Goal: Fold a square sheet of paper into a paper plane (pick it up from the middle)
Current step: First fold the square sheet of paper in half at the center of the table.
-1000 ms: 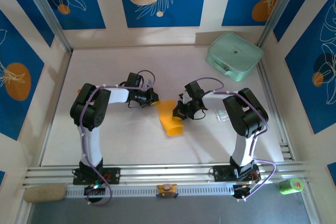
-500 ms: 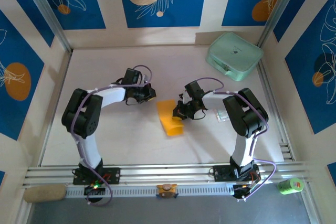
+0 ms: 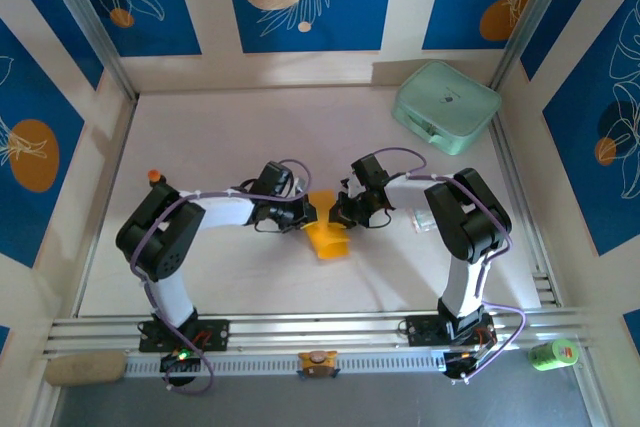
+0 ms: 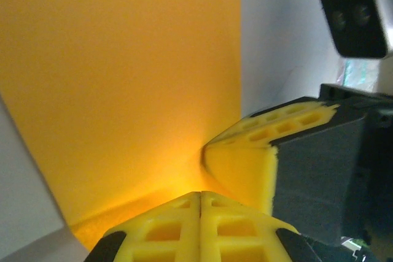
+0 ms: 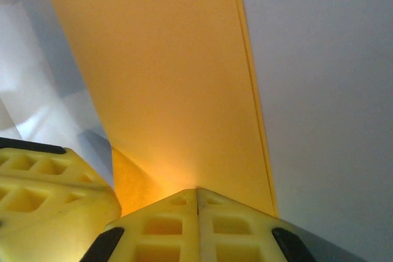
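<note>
The orange-yellow square sheet of paper point(image 3: 327, 238) lies folded into a narrow strip mid-table, between both grippers. My left gripper point(image 3: 307, 213) is shut, its tips resting on the sheet's left edge; in the left wrist view the closed tips point(image 4: 200, 193) meet the paper point(image 4: 123, 78), with no paper seen between them. My right gripper point(image 3: 340, 215) is shut too, tips down on the sheet's right side. In the right wrist view its tips point(image 5: 197, 189) touch the paper point(image 5: 172, 78), whose folded edge runs along the right. The two grippers nearly touch. No paper plane shape shows.
A mint-green rounded case point(image 3: 446, 107) sits at the back right. A small clear object point(image 3: 422, 222) lies by the right arm. An orange cap point(image 3: 154, 177) peeks out beside the left arm's elbow. Aluminium rails point(image 3: 320, 327) line the near edge.
My left arm has swung right from a spot clear of the paper and set its shut tips on the sheet's left edge. The right gripper has stayed put.
</note>
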{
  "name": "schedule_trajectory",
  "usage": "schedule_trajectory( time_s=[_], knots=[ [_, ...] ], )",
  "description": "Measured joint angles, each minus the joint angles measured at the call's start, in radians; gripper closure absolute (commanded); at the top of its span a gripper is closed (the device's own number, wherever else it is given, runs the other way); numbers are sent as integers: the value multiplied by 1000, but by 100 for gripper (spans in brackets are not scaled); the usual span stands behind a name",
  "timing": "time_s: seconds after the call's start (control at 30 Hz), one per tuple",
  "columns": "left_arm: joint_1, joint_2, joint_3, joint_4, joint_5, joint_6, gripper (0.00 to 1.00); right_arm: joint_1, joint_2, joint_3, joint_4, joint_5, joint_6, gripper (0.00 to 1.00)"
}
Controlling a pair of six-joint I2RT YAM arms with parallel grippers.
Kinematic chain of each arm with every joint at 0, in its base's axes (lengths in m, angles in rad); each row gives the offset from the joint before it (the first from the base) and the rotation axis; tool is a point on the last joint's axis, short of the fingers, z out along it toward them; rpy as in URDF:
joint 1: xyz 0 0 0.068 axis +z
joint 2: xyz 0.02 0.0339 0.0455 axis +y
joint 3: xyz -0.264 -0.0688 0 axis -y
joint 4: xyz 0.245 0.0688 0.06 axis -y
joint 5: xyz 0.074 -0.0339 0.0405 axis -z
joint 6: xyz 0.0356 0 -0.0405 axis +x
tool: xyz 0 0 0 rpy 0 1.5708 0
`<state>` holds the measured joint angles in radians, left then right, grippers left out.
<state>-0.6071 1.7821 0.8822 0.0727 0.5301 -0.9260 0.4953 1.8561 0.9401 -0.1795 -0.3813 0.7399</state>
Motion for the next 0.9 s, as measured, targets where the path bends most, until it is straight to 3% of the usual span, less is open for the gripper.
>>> schedule_trajectory(
  time_s=[0.47,0.77,0.9],
  knots=[
    [0,22,-83,77,-6,17,98,-1,0,0,-1,0,0,100],
    [-11,-29,-81,-3,-33,43,94,-5,-3,-6,3,0,0,100],
    [-36,-37,-66,29,12,27,94,-5,-7,-11,3,3,0,100]
  ],
)
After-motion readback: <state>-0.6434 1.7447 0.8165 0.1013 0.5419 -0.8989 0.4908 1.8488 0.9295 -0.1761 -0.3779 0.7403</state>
